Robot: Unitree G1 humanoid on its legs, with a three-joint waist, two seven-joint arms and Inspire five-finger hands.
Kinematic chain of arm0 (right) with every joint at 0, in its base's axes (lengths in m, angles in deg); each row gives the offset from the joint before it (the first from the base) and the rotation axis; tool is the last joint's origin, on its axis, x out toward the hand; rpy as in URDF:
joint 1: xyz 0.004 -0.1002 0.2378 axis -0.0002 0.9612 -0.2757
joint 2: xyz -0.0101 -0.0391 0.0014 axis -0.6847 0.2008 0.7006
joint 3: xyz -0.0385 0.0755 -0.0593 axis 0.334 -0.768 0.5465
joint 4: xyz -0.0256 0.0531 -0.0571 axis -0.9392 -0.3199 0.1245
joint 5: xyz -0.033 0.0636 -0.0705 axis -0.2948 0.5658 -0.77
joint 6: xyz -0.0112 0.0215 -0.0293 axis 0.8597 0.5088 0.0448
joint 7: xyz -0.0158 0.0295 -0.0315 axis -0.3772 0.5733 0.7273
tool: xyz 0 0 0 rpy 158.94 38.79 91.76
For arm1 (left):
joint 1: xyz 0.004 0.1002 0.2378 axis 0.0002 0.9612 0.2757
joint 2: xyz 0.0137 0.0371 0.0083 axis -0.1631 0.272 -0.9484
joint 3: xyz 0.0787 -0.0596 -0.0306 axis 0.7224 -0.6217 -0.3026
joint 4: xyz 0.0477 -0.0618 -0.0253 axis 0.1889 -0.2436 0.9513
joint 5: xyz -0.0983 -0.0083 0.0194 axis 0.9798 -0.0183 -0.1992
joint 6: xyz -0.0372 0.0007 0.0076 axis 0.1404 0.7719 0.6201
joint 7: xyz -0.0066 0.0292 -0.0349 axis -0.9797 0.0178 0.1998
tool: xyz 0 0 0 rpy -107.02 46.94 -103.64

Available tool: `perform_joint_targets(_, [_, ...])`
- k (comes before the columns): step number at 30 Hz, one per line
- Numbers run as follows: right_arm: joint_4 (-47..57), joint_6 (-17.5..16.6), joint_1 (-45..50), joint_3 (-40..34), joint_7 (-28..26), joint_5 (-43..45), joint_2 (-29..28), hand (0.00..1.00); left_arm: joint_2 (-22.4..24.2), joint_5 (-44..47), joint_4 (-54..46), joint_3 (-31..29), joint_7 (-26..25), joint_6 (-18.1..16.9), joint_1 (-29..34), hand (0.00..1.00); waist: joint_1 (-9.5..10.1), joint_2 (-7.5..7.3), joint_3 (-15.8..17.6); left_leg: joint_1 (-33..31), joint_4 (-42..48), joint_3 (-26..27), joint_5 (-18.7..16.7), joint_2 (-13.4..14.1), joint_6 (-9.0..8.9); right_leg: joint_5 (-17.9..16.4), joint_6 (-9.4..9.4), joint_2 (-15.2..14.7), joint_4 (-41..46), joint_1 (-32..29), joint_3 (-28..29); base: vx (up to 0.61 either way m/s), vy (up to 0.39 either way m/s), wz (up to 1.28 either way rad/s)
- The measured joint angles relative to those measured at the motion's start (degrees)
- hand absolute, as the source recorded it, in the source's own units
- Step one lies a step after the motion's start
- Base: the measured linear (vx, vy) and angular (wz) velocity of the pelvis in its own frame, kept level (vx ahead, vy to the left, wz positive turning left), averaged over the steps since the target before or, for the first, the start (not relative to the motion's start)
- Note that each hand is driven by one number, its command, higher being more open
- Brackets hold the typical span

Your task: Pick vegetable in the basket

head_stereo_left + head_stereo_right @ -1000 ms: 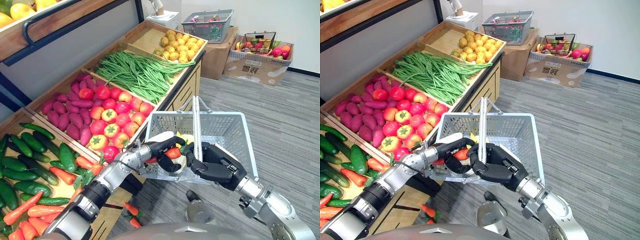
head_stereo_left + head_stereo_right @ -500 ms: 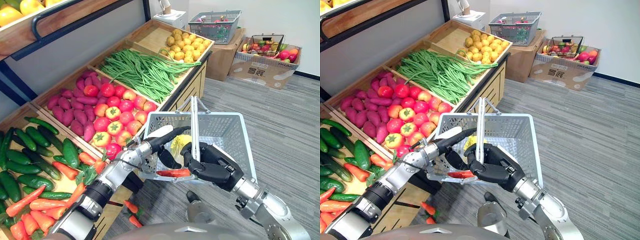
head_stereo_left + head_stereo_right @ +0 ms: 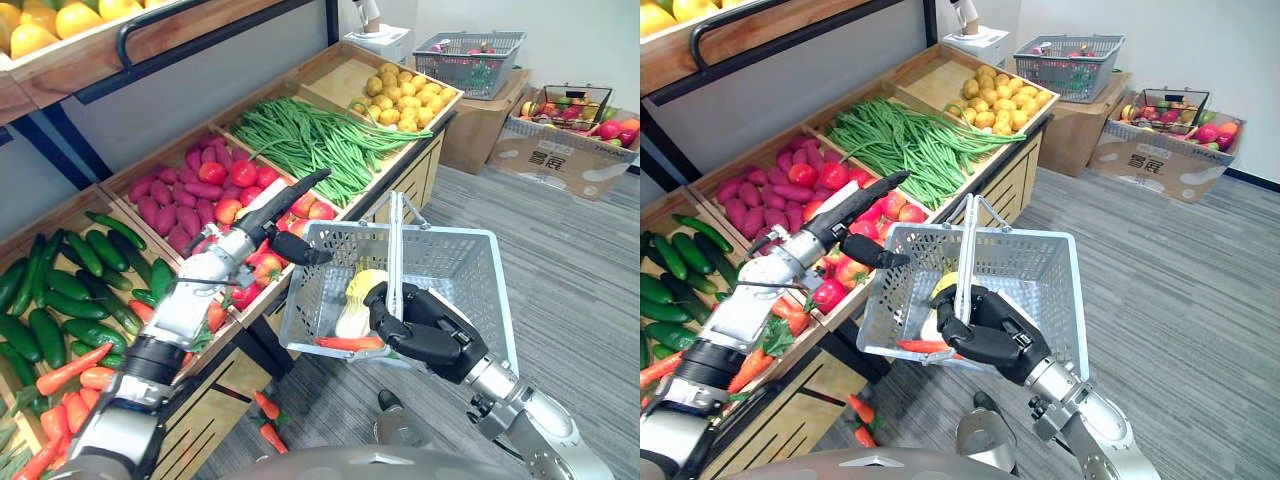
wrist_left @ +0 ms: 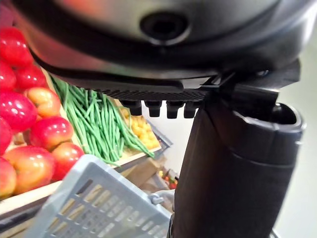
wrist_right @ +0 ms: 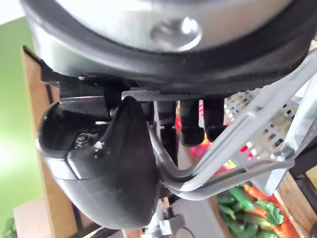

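Your right hand (image 3: 420, 325) clenches the basket (image 3: 440, 232) handles at lower centre, carrot (image 3: 348, 343) inside. Your left hand (image 3: 265, 215) hovers mid-frame, straight-fingered and empty, so lower it onto another vegetable.

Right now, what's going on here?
The robot's right hand is curled round the handles of a grey basket, holding it up in front of the produce stand. A carrot and a pale yellow vegetable lie in the basket. The left hand is open with straight fingers, holding nothing, above the tomatoes beside the basket.
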Motion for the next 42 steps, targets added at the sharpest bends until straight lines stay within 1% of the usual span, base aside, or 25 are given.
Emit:
perform_joint_targets(2, [0.0,0.0,0.0,-0.7,0.0,0.0,-0.6,0.00,-0.5,2.1,-0.9,-2.6,0.6,0.1,0.8,1.00,0.72,-0.24,-0.1,0.1,-0.6,-0.1,0.5,-0.3,0.04,0.0,0.01,-0.1,0.2,0.0,-0.1,0.02,0.020,0.04])
perform_joint_targets(4, [0.0,0.0,0.1,-1.0,0.0,0.0,-1.3,0.00,-0.7,2.9,-2.1,-5.9,0.4,0.1,2.5,1.00,0.74,-0.45,-0.3,0.1,-1.0,-0.5,0.8,-0.7,-0.01,0.0,-0.01,-0.2,0.4,0.0,-0.5,0.02,0.016,0.10])
perform_joint_targets(5, [0.0,0.0,0.2,-1.5,0.0,0.0,-1.5,0.00,-1.2,4.3,-2.5,-7.4,0.0,0.1,3.3,1.00,0.77,-0.53,-0.3,0.1,-1.2,-0.6,1.0,-0.7,-0.05,0.0,-0.02,-0.2,0.4,0.1,-0.7,0.01,0.016,0.08])
perform_joint_targets(10, [0.0,0.0,1.7,-3.1,0.0,0.1,-1.5,0.00,-1.4,4.5,-2.8,-12.9,-3.3,0.1,7.9,1.00,1.12,-1.12,-0.8,0.9,-1.9,-1.2,1.5,-0.8,-0.15,-0.3,-0.37,-0.3,0.3,1.0,-1.4,0.00,0.015,0.07])
perform_joint_targets(12, [0.0,0.0,2.5,-3.1,0.0,0.1,-1.5,0.00,-0.4,4.5,-2.9,-15.1,-5.0,0.1,11.3,1.00,1.35,-2.13,-1.4,0.9,-2.9,-2.0,2.1,-1.0,-0.19,-0.4,-0.66,-0.6,0.1,1.3,-2.2,-0.01,0.001,0.19])
perform_joint_targets(13, [0.0,0.0,2.8,-3.1,0.0,0.1,-1.5,0.00,0.2,4.5,-2.9,-15.7,-5.3,0.1,12.2,1.00,1.55,-2.32,-1.6,0.9,-3.0,-2.2,2.1,-1.0,-0.22,-0.4,-0.67,-0.6,-0.1,1.5,-2.5,0.00,0.003,0.22])
perform_joint_targets(15, [0.0,0.0,3.6,-3.1,0.0,0.1,-1.4,0.00,3.6,6.8,-3.5,-18.6,-6.1,0.1,17.4,1.00,2.22,-3.07,-2.2,0.9,-4.0,-3.3,2.8,-1.4,-0.35,-0.4,-0.66,-0.9,-0.4,2.1,-3.6,0.01,0.006,0.24])
perform_joint_targets(16, [0.0,0.0,3.6,-3.1,0.0,0.1,-1.4,0.00,4.7,7.0,-3.9,-19.5,-6.5,0.1,18.9,1.00,2.38,-3.18,-2.2,0.9,-4.2,-3.6,3.0,-1.6,-0.33,-0.4,-0.65,-1.1,-0.4,2.1,-4.0,0.02,0.011,0.33])
perform_joint_targets(17, [0.0,0.0,3.6,-3.1,0.1,0.4,-1.4,0.00,7.8,8.5,-4.9,-21.4,-7.6,0.1,22.5,1.00,2.79,-3.31,-2.3,0.8,-5.1,-4.5,3.6,-2.2,-0.23,-0.4,-0.66,-1.6,-0.5,2.6,-4.9,0.02,0.009,0.29])
perform_joint_targets(19, [0.0,0.0,3.6,-3.0,0.4,0.7,-1.4,0.00,10.8,9.6,-5.4,-23.0,-8.7,0.1,25.2,1.00,3.80,-3.47,-2.4,0.8,-5.8,-5.3,4.2,-2.7,-0.24,-0.4,-0.69,-2.0,-0.5,2.9,-5.8,0.01,0.017,0.38])
perform_joint_targets(20, [-0.1,0.0,3.5,-2.9,0.9,1.4,-1.6,0.00,13.6,11.1,-6.1,-24.6,-9.9,0.1,27.6,1.00,4.24,-3.69,-2.5,0.3,-6.8,-6.9,5.1,-3.3,-0.09,-0.5,-0.77,-2.6,-0.8,3.2,-7.5,0.01,0.010,0.46])
perform_joint_targets(21, [-0.1,0.0,3.5,-2.9,1.0,1.5,-1.7,0.00,14.1,11.1,-6.4,-25.0,-10.1,0.1,28.1,1.00,4.27,-3.76,-2.6,0.1,-7.0,-7.3,5.3,-3.5,-0.09,-0.5,-0.79,-2.8,-0.9,3.3,-7.9,0.01,-0.004,0.67])
perform_joint_targets(22, [-0.3,0.0,3.5,-2.9,1.5,2.3,-2.1,0.00,15.7,11.5,-7.2,-26.2,-11.0,0.1,29.7,1.00,4.55,-4.03,-2.6,-0.2,-8.0,-8.9,6.1,-4.1,-0.04,-0.5,-0.80,-3.4,-1.5,3.9,-9.7,0.00,-0.015,0.66])
perform_joint_targets(23, [-0.7,0.0,3.5,-2.8,2.0,3.5,-2.6,0.00,17.0,13.0,-7.5,-27.1,-12.0,0.1,31.0,1.00,5.23,-4.29,-2.7,-0.3,-9.1,-10.5,6.9,-4.9,-0.01,-0.6,-1.02,-3.9,-1.7,4.6,-11.3,0.00,-0.012,0.75])
perform_joint_targets(24, [-1.2,0.0,3.5,-2.7,2.4,4.0,-3.0,0.00,17.5,13.4,-7.5,-27.7,-12.3,0.1,31.5,1.00,5.53,-4.45,-2.8,-0.4,-9.7,-11.4,7.3,-5.0,-0.07,-0.8,-1.18,-4.2,-1.8,5.0,-12.4,0.00,-0.024,0.81])
perform_joint_targets(26, [-3.0,0.0,3.3,-1.8,3.5,4.6,-3.9,0.00,19.4,16.6,-7.5,-30.5,-14.1,0.1,33.2,1.00,6.12,-5.09,-3.4,-1.1,-11.6,-15.2,8.9,-6.1,-0.41,-1.3,-1.83,-5.0,-2.7,6.2,-16.5,-0.02,-0.033,0.86])
perform_joint_targets(27, [-3.5,0.0,3.2,-1.5,3.7,4.7,-4.1,0.00,19.6,17.7,-7.4,-31.3,-14.4,0.1,33.5,1.00,6.46,-5.33,-3.5,-1.1,-12.2,-15.9,9.4,-6.4,-0.58,-1.4,-1.88,-5.2,-2.7,6.4,-17.3,-0.02,-0.040,0.75])
perform_joint_targets(29, [-5.1,0.0,3.2,-0.1,5.0,5.6,-4.5,0.00,21.1,20.1,-7.1,-34.2,-16.4,0.1,34.4,1.00,7.79,-6.04,-3.8,-1.1,-14.5,-18.8,11.3,-7.3,-0.69,-1.7,-2.14,-5.6,-3.4,7.7,-20.4,-0.01,-0.047,0.65])
perform_joint_targets(31, [-5.6,0.0,3.2,0.7,5.1,6.1,-4.8,0.00,22.0,20.5,-6.7,-35.5,-17.3,-0.1,35.4,1.00,8.54,-6.44,-4.1,-1.1,-15.8,-20.2,12.4,-7.9,-0.75,-1.8,-2.35,-5.8,-3.5,8.1,-22.0,0.01,-0.048,0.56])
perform_joint_targets(32, [-6.1,-0.1,3.1,1.5,5.6,6.9,-5.7,0.00,23.1,20.6,-5.7,-36.5,-18.3,-0.4,36.3,1.00,8.80,-6.72,-4.3,-1.0,-17.3,-22.0,13.7,-8.1,-0.76,-1.9,-2.39,-6.0,-3.5,8.9,-24.0,0.01,-0.053,0.58])
perform_joint_targets(34, [-6.5,-0.3,3.0,2.8,6.3,7.4,-6.3,0.00,24.8,20.7,-3.3,-37.5,-19.5,-1.1,37.4,1.00,8.99,-7.08,-4.6,-0.8,-18.9,-23.3,15.0,-8.5,-0.91,-2.0,-2.33,-6.1,-3.5,9.0,-25.4,-0.02,-0.046,0.47])
perform_joint_targets(36, [-7.1,-0.9,2.7,4.6,6.9,8.3,-6.7,0.00,27.0,21.8,0.6,-38.2,-21.0,-1.2,38.4,1.00,9.56,-7.37,-4.5,0.1,-21.2,-24.4,16.5,-8.8,-0.99,-2.3,-2.64,-6.2,-3.6,9.8,-26.7,-0.02,-0.027,0.30])
perform_joint_targets(38, [-8.8,-1.8,2.1,6.3,7.3,9.3,-6.9,0.00,29.1,22.4,5.1,-39.5,-22.4,-1.2,38.5,1.00,10.19,-7.63,-4.7,1.0,-23.1,-24.9,17.6,-9.0,-0.97,-2.6,-2.52,-6.2,-3.5,10.1,-27.2,-0.04,-0.033,0.20])
perform_joint_targets(40, [-10.2,-2.4,1.5,7.8,7.7,9.5,-7.7,0.00,30.7,24.6,9.8,-41.1,-24.1,-1.2,38.6,1.00,10.15,-7.65,-4.7,1.2,-24.9,-25.7,18.8,-9.0,-0.97,-2.6,-2.51,-6.2,-3.5,10.1,-28.1,-0.05,-0.027,0.23])
perform_joint_targets(42, [-11.1,-2.8,1.5,9.8,9.2,10.6,-8.4,0.00,32.6,29.0,16.2,-43.4,-26.7,-1.6,39.7,1.00,10.25,-7.96,-4.7,2.3,-28.1,-26.1,20.5,-9.0,-1.35,-2.6,-2.52,-6.1,-3.5,10.0,-28.7,-0.03,-0.016,0.13])
